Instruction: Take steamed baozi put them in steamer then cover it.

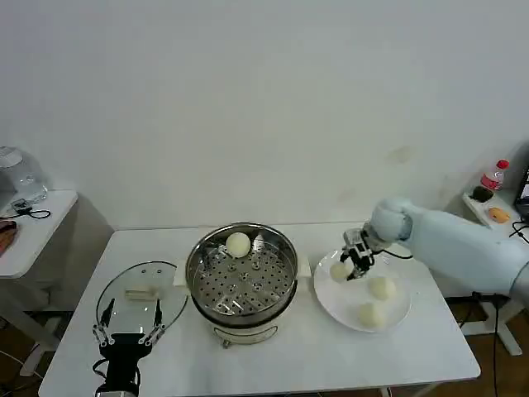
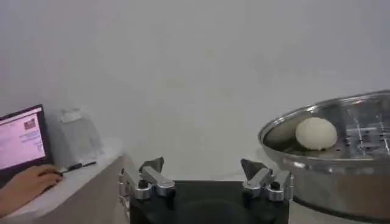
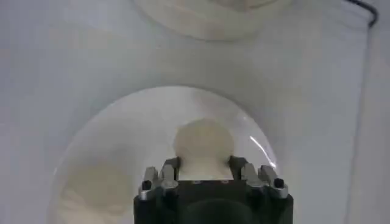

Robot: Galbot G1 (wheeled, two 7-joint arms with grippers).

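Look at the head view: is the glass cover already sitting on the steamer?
No, the cover lies flat on the table left of the open steamer, which holds one baozi.

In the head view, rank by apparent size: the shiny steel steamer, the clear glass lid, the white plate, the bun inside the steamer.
1. Shiny steel steamer
2-3. White round plate and clear glass lid: look alike
4. Cream-white bun
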